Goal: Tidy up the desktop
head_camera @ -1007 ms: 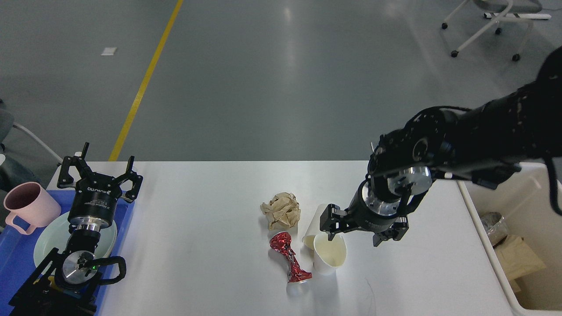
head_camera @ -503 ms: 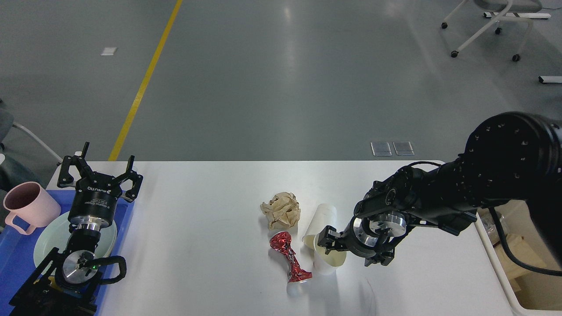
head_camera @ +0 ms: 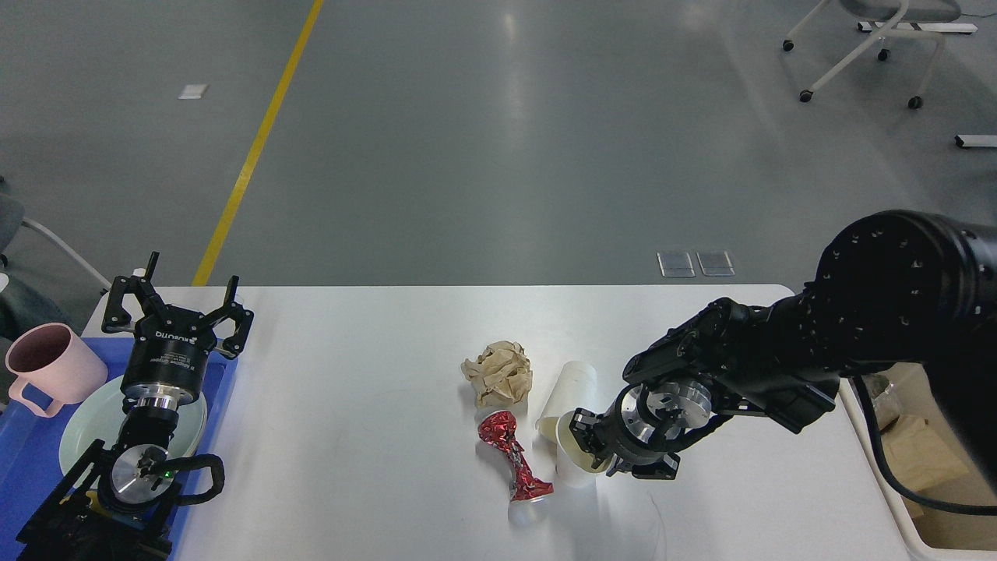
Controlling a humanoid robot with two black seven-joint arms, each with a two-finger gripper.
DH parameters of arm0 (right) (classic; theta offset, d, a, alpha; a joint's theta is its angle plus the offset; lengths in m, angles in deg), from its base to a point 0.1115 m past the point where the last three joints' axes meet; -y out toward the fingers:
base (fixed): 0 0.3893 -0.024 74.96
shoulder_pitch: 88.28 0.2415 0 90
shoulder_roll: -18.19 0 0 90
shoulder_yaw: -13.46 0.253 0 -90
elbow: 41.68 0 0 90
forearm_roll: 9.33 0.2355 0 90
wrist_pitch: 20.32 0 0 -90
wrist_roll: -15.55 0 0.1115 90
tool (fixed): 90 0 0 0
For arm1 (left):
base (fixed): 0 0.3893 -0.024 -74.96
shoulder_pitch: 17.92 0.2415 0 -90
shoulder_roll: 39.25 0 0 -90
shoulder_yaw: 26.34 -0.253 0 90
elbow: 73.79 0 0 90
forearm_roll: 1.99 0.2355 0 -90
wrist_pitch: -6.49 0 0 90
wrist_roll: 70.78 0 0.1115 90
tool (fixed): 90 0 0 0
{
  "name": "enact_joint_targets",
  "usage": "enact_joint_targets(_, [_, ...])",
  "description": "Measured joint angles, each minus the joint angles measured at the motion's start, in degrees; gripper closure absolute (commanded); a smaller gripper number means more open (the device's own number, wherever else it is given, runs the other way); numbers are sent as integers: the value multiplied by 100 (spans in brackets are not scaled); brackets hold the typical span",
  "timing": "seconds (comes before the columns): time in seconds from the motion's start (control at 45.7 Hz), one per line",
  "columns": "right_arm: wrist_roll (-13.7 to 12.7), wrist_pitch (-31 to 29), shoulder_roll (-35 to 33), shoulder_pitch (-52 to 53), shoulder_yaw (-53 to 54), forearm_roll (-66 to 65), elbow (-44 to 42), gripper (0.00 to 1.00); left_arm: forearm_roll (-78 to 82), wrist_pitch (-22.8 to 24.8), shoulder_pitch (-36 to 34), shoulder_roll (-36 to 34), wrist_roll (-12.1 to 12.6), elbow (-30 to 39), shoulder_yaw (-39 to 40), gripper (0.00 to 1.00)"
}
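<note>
Desktop point(head_camera: 374, 351): crumpled brown paper point(head_camera: 499, 372), crushed red can point(head_camera: 514, 460), two paper cups (one upright point(head_camera: 572, 471), one lying point(head_camera: 565, 393)); right gripper point(head_camera: 596, 452) at upright cup's rim.

Our left arm comes up from the bottom-left corner, wrist roughly vertical, left gripper point(head_camera: 177, 300) at its far end with both fingers spread wide apart, nothing between them. Our right arm reaches in from the right edge, elbow bulky, forearm angled down-left. Right gripper point(head_camera: 598, 452) points nearly straight down; it's dark and partly end-on, so finger spacing is probably not readable.
</note>
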Motion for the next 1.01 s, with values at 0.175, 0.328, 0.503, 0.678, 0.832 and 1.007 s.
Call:
enact_joint_targets(0.175, [-1, 238, -1, 3, -1, 131, 15, 100, 0, 0, 0, 0, -3, 0, 0, 3])
enact_joint_targets(0.328, [-9, 215, -27, 31, -7, 152, 57, 100, 0, 0, 0, 0, -3, 0, 0, 3])
enact_joint_targets(0.503, [-15, -236, -118, 217, -7, 153, 237, 100, 0, 0, 0, 0, 4, 0, 0, 3])
enact_joint_targets(0.678, [-15, -925, -600, 1019, -48, 125, 821, 100, 0, 0, 1, 0, 4, 0, 0, 3])
enact_joint_targets(0.832, [-16, -1637, -1090, 2085, -305, 39, 1339, 100, 0, -1, 1, 0, 4, 0, 3, 4])
enact_joint_targets(1.007, [-16, -2698, -1404, 3368, -807, -48, 1609, 100, -1, -1, 1, 0, 5, 0, 5, 3])
